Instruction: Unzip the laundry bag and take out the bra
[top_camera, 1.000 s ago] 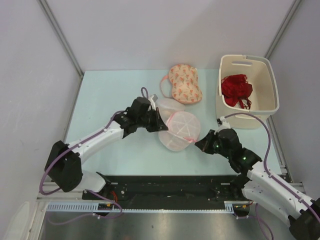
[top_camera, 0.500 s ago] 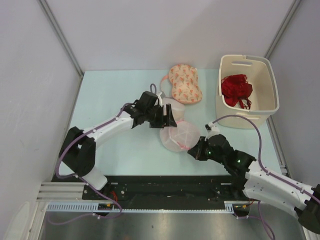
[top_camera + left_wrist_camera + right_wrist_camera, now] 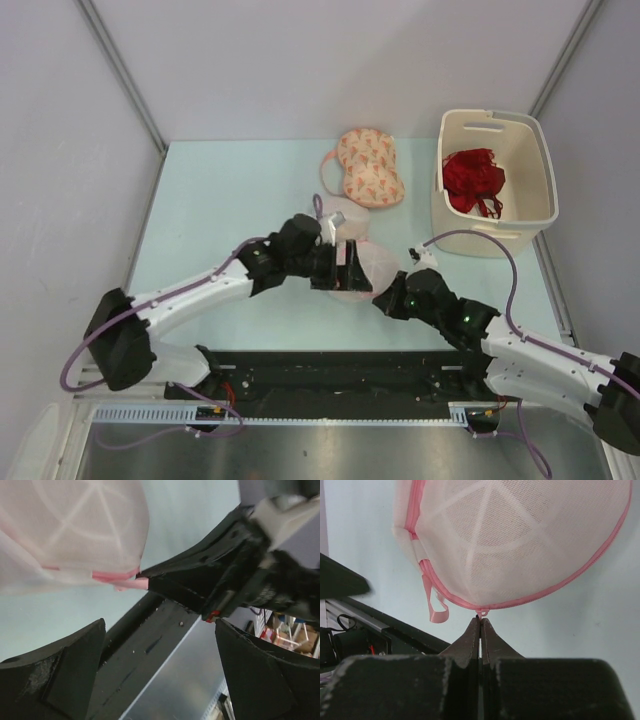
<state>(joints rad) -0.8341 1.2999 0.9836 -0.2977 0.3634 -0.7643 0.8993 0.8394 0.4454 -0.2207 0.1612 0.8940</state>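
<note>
The table (image 3: 205, 200) lies bare on my left side, out to the side wall. On the right the basket (image 3: 497, 228) stands by the edge, the patterned bra (image 3: 370, 168) lies further back, and the black rail (image 3: 330, 365) along the near edge runs close in front. The laundry bag (image 3: 520, 545) sits near the middle front, between my two grippers. It is round, with no clear long axis, and its dome is turned toward my right wrist. Its pink zipper rim curves down to the zipper pull (image 3: 481, 612). No bra shows through the mesh. My right gripper (image 3: 480, 622) has its jaws pressed together on that pull. My left gripper (image 3: 160, 625) has its jaws wide apart and holds nothing, with the bag just beyond its fingers.
</note>
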